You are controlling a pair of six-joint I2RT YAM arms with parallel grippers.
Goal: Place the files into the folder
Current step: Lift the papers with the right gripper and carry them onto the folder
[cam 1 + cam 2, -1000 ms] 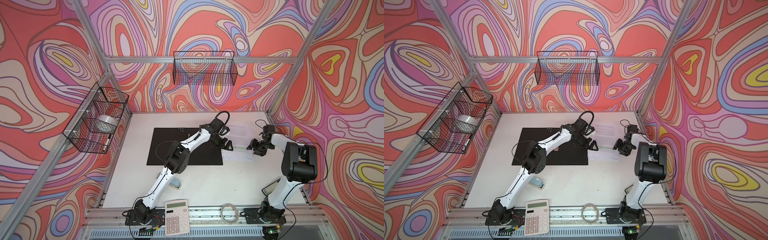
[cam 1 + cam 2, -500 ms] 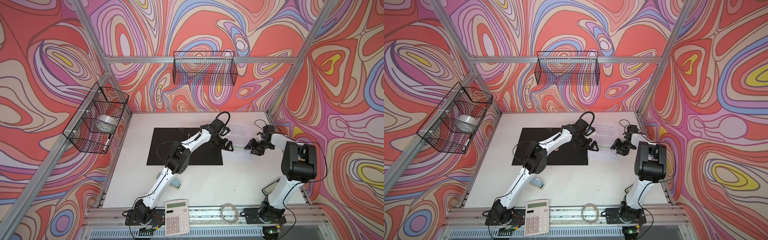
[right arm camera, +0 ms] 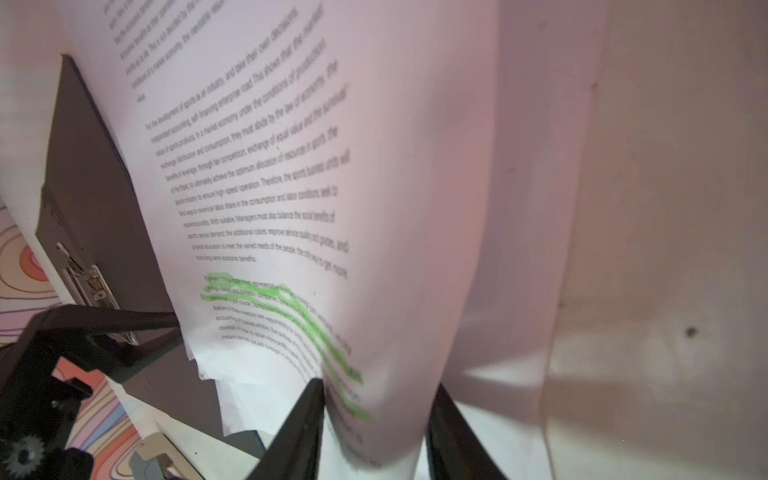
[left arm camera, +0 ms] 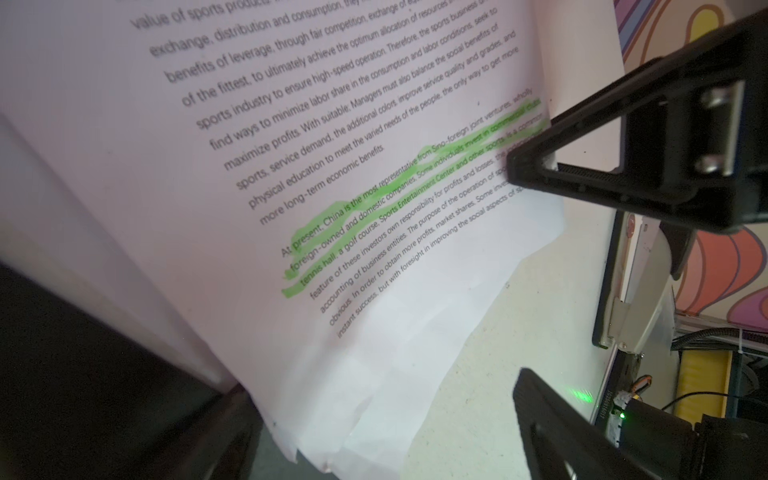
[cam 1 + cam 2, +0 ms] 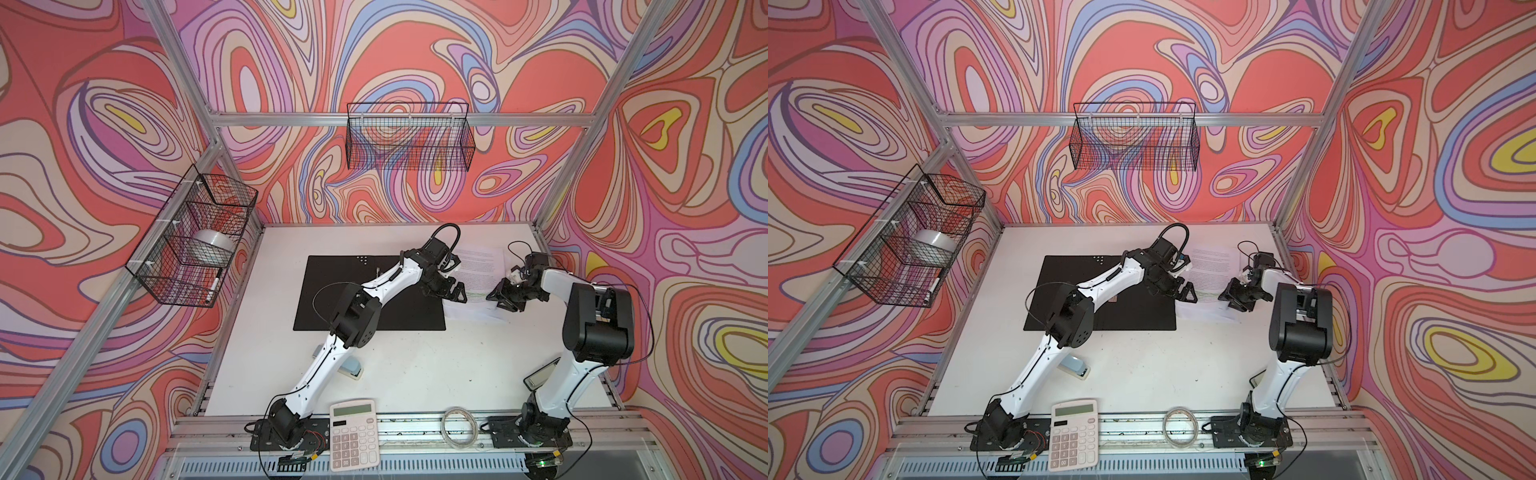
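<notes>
The folder lies open on the table with its black inside up. The files, white printed sheets with green highlighted lines, lie just right of it and overlap its right edge. My left gripper stands open over the files' left edge, where a sheet corner lies loose between its fingers. My right gripper is at the files' right side. Its jaws have closed in on a raised fold of the files, which touches both fingers. The folder's black panel shows beyond.
A white calculator and a cable coil sit on the front rail. A small grey-blue object lies beside the left arm, and a dark flat device by the right arm. Wire baskets hang on the walls.
My right gripper has slid left onto the files and narrowed its jaws, humping the paper up between them. The left gripper has stayed open and nearly still.
</notes>
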